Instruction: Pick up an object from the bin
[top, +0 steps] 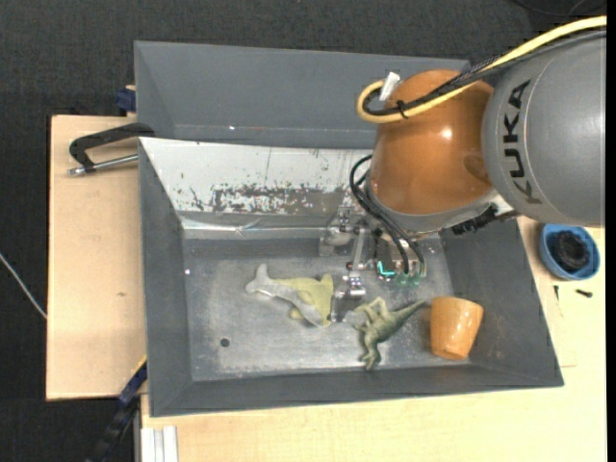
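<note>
Pale shark-like toy (296,295) lying left-right, claw (348,296) at right end

Arm (551,114) cut off at right edge; gripper (345,301) overlaps right end of pale fish toy (292,294).
</note>
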Robot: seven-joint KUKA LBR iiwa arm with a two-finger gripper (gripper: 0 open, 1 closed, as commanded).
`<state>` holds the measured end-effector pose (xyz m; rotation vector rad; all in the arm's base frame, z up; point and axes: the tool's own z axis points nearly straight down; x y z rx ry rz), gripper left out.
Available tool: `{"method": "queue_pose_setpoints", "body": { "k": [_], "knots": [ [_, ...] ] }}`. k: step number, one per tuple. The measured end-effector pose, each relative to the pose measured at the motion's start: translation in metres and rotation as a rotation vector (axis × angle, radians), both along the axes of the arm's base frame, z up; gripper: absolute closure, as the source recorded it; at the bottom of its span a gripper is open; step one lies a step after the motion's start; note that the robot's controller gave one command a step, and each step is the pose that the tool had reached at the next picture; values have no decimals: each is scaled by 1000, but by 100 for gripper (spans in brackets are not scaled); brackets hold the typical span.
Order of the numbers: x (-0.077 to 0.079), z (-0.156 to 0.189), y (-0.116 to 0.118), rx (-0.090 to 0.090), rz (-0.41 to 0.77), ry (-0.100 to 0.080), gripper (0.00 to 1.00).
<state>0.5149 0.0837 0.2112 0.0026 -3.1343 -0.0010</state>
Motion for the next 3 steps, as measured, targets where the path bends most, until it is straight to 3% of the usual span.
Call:
{"method": "queue_pose_setpoints", "body": {
  "k": [1,2,3],
  "knots": [
    [5,-130,-16,3,414,-19,0],
    [8,-127,-15,3,413,-29,100],
    [6,3,-3,2,390,-23,100]
  ]
}}
